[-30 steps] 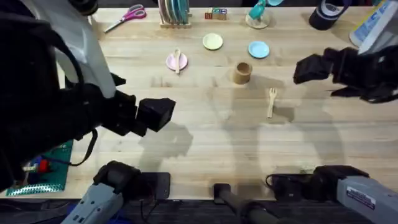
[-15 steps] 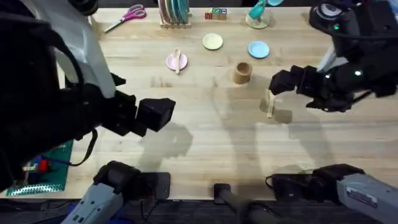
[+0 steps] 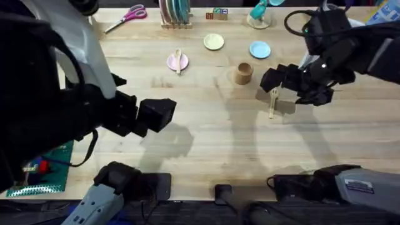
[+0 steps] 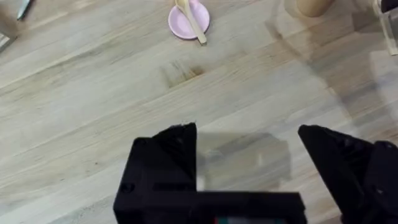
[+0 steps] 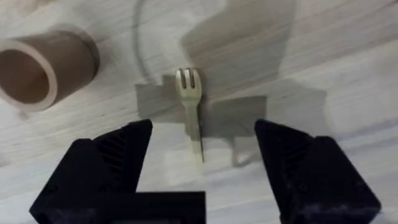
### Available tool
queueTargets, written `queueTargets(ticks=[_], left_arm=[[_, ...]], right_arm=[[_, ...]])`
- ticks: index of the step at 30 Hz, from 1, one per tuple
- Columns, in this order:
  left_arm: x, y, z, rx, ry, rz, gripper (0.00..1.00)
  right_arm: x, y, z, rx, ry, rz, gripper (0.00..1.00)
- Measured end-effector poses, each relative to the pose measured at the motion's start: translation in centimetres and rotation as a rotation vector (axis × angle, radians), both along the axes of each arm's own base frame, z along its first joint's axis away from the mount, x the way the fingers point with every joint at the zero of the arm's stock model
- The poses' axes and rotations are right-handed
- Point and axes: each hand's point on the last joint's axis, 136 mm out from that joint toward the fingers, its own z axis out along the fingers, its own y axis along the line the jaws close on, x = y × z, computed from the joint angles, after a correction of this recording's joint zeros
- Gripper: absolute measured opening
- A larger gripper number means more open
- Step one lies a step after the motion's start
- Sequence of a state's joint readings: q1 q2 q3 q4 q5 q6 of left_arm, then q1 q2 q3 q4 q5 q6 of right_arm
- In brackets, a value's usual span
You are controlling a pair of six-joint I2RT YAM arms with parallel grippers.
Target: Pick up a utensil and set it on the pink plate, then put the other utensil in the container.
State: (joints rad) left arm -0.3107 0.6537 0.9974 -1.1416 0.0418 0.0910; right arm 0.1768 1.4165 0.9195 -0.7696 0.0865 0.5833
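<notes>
The spoon (image 3: 179,60) lies across the pink plate (image 3: 172,62) at the back left; the left wrist view shows the same spoon (image 4: 194,23) on the plate (image 4: 184,25). The tan container (image 3: 244,73) stands upright right of centre. A pale wooden fork (image 3: 272,106) lies flat on the table just right of it. My right gripper (image 3: 270,79) hovers open over the fork's tine end. In the right wrist view the fork (image 5: 190,115) lies between the spread fingers (image 5: 118,158), with the container (image 5: 38,73) off to one side. My left gripper (image 3: 157,114) hangs open and holds nothing above bare table (image 4: 249,149).
A yellow plate (image 3: 214,42) and a light blue plate (image 3: 259,49) sit behind the container. Scissors (image 3: 127,17) and a dish rack (image 3: 175,12) line the back edge. A green board (image 3: 45,172) lies at the near left.
My right arm has swung left and come down, from the right side of the table to above the fork. The left arm, spoon and plate have not moved.
</notes>
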Motion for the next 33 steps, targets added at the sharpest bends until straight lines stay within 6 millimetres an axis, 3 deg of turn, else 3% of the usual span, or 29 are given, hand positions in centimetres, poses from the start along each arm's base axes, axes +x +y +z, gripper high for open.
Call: queueTargets(ticks=[13,33], left_arm=[[0.0,0.0,0.0,0.000,0.000,0.000,0.995],[0.0,0.0,0.0,0.001,0.002,0.000,0.995]], right_arm=[[0.7,0.9,-3.2,0.000,0.072,0.084,0.998],[0.7,1.7,-3.4,-0.049,0.067,0.158,0.995]])
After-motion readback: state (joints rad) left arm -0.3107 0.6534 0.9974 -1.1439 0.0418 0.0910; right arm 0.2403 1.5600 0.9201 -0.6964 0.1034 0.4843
